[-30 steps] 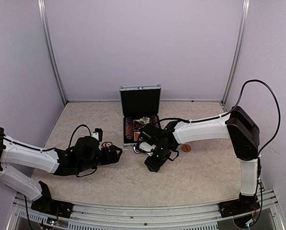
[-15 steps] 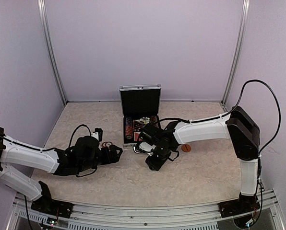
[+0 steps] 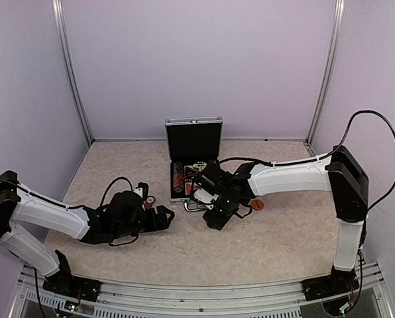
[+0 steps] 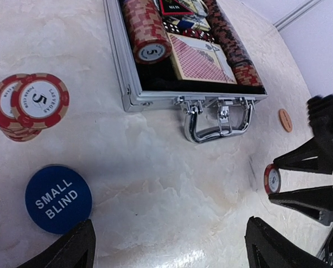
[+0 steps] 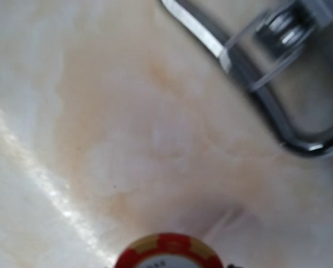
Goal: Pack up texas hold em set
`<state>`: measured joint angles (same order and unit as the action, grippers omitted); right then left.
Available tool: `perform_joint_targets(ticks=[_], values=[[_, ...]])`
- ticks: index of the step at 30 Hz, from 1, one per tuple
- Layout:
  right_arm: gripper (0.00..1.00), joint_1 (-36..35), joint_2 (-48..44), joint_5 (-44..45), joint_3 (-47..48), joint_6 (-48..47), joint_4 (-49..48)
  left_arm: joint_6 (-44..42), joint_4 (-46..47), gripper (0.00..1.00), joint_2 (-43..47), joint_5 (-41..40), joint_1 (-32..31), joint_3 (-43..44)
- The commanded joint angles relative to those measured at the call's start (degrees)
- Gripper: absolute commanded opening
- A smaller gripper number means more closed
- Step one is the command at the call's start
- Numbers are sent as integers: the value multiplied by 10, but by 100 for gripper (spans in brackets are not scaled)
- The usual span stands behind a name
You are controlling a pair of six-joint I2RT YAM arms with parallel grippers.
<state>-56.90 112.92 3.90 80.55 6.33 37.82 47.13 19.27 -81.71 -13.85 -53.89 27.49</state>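
The chip [image 4: 271, 178] stands on edge, pinched across its rim by the fingers of the right claw [image 4: 278, 180]. It is close to the handle [image 4: 219, 120] at the front of the open case [image 4: 117, 56]. It looks hard, light and smooth. Held by the rim alone it could pivot or slip, so a gentle carry seems wise.

The case sits mid-table with its lid upright, and rows of chips and cards [image 4: 200, 64] already fill it. It looks stiff and is probably the heaviest piece, so the handle or the lid edge is the likely hold.

Left of the case sits a short stack [image 4: 29, 106], with a blue button [image 4: 58, 198] nearer the left arm. An orange disc [image 4: 285, 120] lies right of the handle. These lie flat and thin on the table [image 3: 264, 245], so they are likely awkward to grip.

The left claw [image 3: 164, 217] gapes wide with nothing in it, low near the button.
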Motion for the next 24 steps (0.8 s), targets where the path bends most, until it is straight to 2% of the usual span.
perform_joint_targets(ticks=[1,17,24], values=[[42,-2,-51,11,-13,-13,-25,-7,35,92,-29,50,-3,31],[42,-38,-104,5,-36,-44,-58,23,258,91,-170,263,14,65],[43,-45,-108,5,-35,-47,-60,45,332,86,-207,319,21,74]])
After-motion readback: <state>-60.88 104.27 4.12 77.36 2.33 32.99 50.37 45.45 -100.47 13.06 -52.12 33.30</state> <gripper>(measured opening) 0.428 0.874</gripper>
